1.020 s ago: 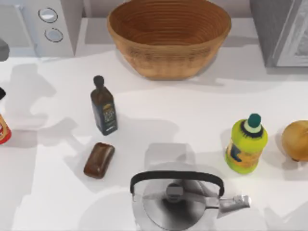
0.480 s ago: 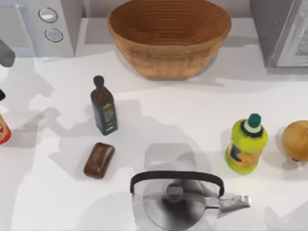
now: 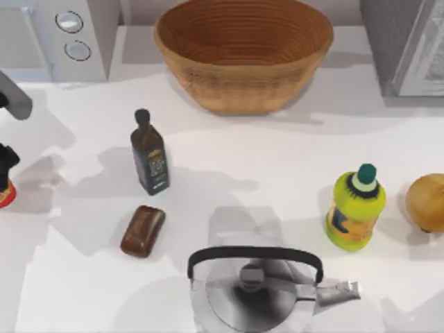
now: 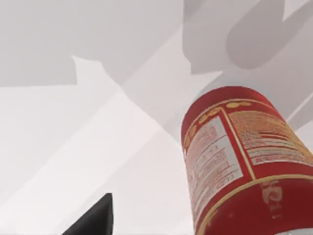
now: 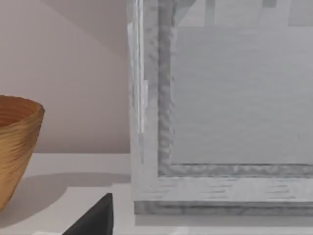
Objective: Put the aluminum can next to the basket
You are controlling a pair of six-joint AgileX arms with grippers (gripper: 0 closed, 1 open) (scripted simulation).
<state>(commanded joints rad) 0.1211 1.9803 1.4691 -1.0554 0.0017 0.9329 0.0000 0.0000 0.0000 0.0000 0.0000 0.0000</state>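
Note:
The aluminum can (image 3: 5, 195) stands at the table's far left edge, red with a cream label; its top is hidden under my left gripper (image 3: 7, 163), which hangs just above it. In the left wrist view the can (image 4: 234, 166) looms close, upright, with a dark part of the gripper beside it. The wicker basket (image 3: 243, 55) sits at the back centre, far from the can. My right gripper (image 5: 93, 220) is parked off to the right, facing the grey appliance beside the basket.
A dark bottle (image 3: 149, 163) and a brown bar (image 3: 143, 231) lie between can and basket. A steel kettle (image 3: 253, 288) stands at the front, a yellow-green bottle (image 3: 355, 208) and an onion (image 3: 427, 202) at the right. Grey appliances (image 3: 59, 38) (image 3: 409, 45) flank the basket.
My left arm has come in from the left edge and dropped toward the can, so its gripper now covers the can's top. The arm's shadows on the table have shifted.

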